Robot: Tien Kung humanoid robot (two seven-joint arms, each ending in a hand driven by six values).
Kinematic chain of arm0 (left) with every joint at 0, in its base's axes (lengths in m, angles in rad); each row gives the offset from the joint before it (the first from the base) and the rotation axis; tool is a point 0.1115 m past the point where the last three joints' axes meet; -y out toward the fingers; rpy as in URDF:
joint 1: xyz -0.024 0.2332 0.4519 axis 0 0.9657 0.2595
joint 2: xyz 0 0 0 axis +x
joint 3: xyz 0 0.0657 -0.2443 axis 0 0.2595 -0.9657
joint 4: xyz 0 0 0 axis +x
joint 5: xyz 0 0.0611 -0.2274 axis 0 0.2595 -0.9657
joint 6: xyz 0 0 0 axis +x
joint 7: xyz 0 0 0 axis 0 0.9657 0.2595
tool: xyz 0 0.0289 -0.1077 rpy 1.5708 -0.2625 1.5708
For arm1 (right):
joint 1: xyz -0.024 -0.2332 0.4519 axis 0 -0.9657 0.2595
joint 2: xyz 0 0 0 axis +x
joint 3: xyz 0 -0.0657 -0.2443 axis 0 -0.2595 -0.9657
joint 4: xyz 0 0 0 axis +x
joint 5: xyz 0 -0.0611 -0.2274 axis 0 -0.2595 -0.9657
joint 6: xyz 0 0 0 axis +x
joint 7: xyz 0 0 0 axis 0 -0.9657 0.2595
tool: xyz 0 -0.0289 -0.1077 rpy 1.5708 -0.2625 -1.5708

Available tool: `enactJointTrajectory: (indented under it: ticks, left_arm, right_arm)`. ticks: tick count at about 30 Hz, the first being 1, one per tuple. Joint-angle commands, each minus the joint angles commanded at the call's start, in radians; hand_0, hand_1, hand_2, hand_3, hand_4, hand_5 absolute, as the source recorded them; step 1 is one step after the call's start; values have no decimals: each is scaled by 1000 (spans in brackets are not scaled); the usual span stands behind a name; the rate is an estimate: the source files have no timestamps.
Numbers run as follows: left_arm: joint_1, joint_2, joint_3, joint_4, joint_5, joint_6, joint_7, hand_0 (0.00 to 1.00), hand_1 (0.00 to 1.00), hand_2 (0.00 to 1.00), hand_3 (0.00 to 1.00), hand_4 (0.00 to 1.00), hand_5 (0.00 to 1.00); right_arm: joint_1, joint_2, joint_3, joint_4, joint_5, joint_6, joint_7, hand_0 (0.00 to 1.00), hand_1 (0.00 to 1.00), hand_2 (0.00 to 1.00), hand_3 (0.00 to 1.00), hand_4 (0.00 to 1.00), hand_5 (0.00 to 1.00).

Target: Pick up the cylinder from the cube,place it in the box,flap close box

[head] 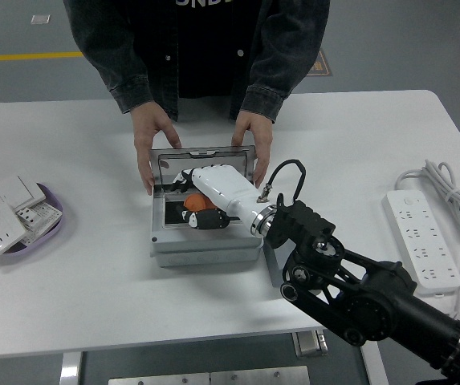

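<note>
The right hand (205, 200) has let go of the orange cylinder (194, 203) inside the box (204, 249).

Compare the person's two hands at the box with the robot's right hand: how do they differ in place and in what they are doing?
The person's hands rest on the outside of the grey box, at its far corners beside the raised lid; the robot's right hand reaches down inside the box. The person's hands steady the raised lid; the robot's hand is open and has let go of an orange cylinder. All three are at the same box.
</note>
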Motion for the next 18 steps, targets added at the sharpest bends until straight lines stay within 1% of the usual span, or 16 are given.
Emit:
enactJointTrajectory:
  ticks: [3, 5, 6, 9, 11, 12, 13, 15, 17, 18]
  left_arm:
    - [0, -1, 1, 0, 0, 0, -1, 640, 662, 574, 636, 724, 273]
    - [0, -2, 2, 0, -3, 0, -1, 640, 662, 574, 636, 724, 273]
    - [0, -3, 3, 0, -4, 0, -1, 640, 662, 574, 636, 723, 273]
    - [2, -6, 6, 0, -9, 1, -2, 640, 662, 574, 636, 723, 273]
    - [4, -8, 6, 0, -12, 1, -2, 640, 662, 574, 636, 723, 273]
    - [4, -9, 7, 0, -13, 1, -2, 639, 662, 575, 636, 723, 273]
    - [5, -9, 7, 0, -13, 1, -3, 639, 662, 575, 636, 723, 273]
    - [5, -10, 7, 0, -13, 1, -3, 639, 662, 575, 636, 723, 273]
    - [4, -9, 7, 0, -12, 1, -4, 639, 662, 575, 636, 723, 273]
    - [4, -9, 6, 0, -12, 1, -4, 640, 662, 574, 635, 723, 273]
  right_arm:
    - [-4, -1, 1, 0, 17, -3, 4, 752, 663, 658, 693, 688, 269]
    - [-8, -5, 0, 0, 58, -13, 18, 752, 663, 658, 693, 688, 269]
    - [-12, -9, -1, 1, 87, -23, 34, 752, 665, 657, 698, 762, 291]
    - [-22, -32, -3, 16, 194, -55, 93, 752, 665, 657, 698, 762, 291]
    - [-27, -55, 8, 53, 275, -77, 131, 752, 665, 657, 698, 762, 291]
    - [-27, -64, 14, 70, 308, -85, 142, 752, 666, 660, 701, 751, 265]
    - [-26, -74, 21, 89, 344, -93, 152, 752, 666, 660, 701, 751, 265]
    - [-16, -91, 37, 125, 400, -103, 163, 752, 666, 660, 701, 751, 265]
    - [1, -104, 52, 146, 456, -109, 167, 752, 666, 660, 701, 751, 265]
    - [12, -108, 58, 147, 477, -110, 166, 733, 648, 654, 691, 749, 296]
